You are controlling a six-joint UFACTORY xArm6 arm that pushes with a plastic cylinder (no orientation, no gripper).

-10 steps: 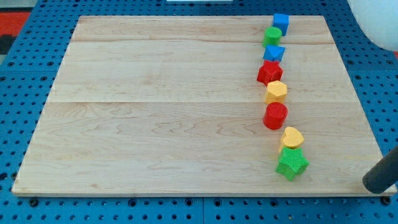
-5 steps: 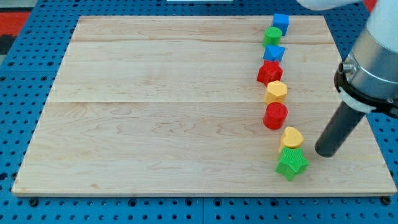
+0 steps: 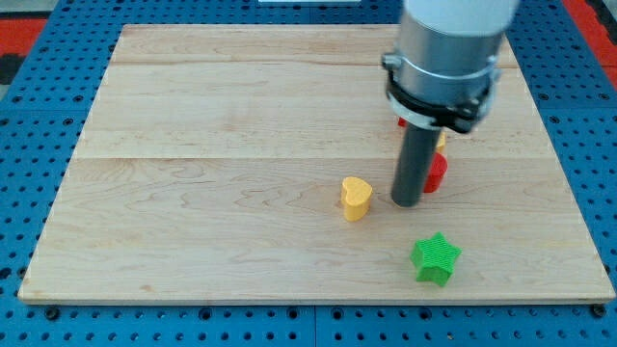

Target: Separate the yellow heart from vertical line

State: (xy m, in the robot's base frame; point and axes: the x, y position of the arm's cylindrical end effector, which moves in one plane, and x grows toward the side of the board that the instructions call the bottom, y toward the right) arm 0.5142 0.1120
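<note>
My tip (image 3: pixel 407 203) is down at the board, just right of the yellow heart (image 3: pixel 356 198), small gap between them, not touching as far as I can tell. No jaws on this tool, just a bare rod, nothing held.

Arm body (image 3: pixel 445 53): big grey cylinder with a black collar, fills the top of the scene right of centre and blocks most of the block line behind it.

Wooden board (image 3: pixel 212 145): light planks on a blue pegboard table (image 3: pixel 29 125). Left half of the board is bare wood.

Green star (image 3: pixel 435 257): near edge, right of centre, alone, well apart from the heart and nearer than my tip.

Yellow heart: mid-board, left of the rod, out of the column of blocks, standing by itself.

Red block (image 3: pixel 436 172): only partly visible just right of the rod, touching or nearly touching it in this view; shape can't be made out.

A sliver of a yellow block (image 3: pixel 442 139) shows just above that red one, and a red sliver (image 3: pixel 400 121) at the collar's left edge. Rest of the line is hidden.
</note>
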